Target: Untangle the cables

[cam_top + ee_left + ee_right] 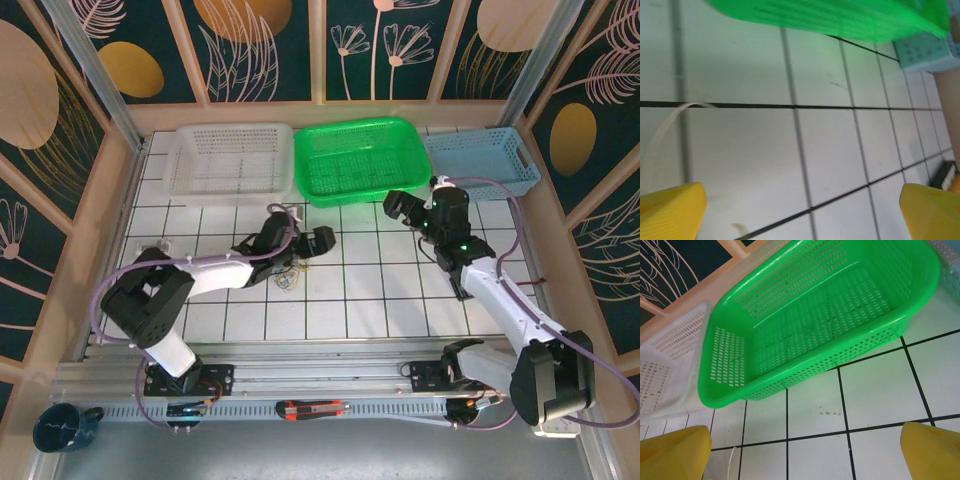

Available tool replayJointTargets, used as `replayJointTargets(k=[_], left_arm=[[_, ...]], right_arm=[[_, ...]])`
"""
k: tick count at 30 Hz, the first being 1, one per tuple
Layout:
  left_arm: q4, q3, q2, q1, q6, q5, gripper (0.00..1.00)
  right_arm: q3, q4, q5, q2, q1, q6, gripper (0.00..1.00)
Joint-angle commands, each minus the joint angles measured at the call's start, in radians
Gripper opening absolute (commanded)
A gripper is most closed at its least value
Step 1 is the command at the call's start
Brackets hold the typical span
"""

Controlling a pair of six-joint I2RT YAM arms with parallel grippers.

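Note:
The cables [287, 277] lie as a small clump of thin blue, yellowish and pale strands on the tiles, beside the left gripper. My left gripper [320, 241] is just right of the clump and open. In its wrist view the yellow fingers [670, 211] stand wide apart around the left gripper [802, 212], holding nothing. A whitish wire [657, 137] curves over the tiles at the left. My right gripper [402, 207] hovers near the green basket's front edge. The right gripper [805, 452] is open and empty, and a thin pale wire [732, 458] shows at the bottom.
Three baskets line the back: white [228, 160], green [358, 158], blue [482, 160]. The green basket [815, 315] sits close ahead of the right gripper, and its rim [830, 20] shows ahead of the left. Walls enclose the table on three sides.

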State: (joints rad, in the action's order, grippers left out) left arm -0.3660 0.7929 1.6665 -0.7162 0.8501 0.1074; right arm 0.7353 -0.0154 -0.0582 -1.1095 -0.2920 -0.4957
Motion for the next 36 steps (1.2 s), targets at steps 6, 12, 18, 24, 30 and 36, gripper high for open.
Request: replayJointTargets(k=[6,12,18,24,30,36], left_arm=[[0.087,0.081,-0.093,-0.026,-0.102,-0.032,0.99],[0.184,0.049,-0.222,-0.003,-0.152,-0.148,0.99],[0.180,-0.067,-0.304,0.111,-0.118,-0.164,0.99],[0.184,-0.167,-0.359,0.206,-0.112,-0.206,0.99],[0.164,-0.246,-0.404,0.263,-0.073,-0.215,0.99],[0.118,-0.319,-0.436,0.271,-0.030,-0.212,0.99]], right_arm=[[0.016,-0.028,-0.089,0.009,0.007,0.019,0.93],[0.032,0.015,-0.213,-0.083,-0.011,-0.011,0.82],[0.113,0.053,-0.247,-0.269,-0.136,-0.041,0.71],[0.249,0.100,-0.245,-0.497,-0.247,-0.076,0.63],[0.406,0.066,-0.172,-0.711,-0.325,-0.095,0.56],[0.492,0.063,-0.109,-0.835,-0.376,-0.118,0.55]])
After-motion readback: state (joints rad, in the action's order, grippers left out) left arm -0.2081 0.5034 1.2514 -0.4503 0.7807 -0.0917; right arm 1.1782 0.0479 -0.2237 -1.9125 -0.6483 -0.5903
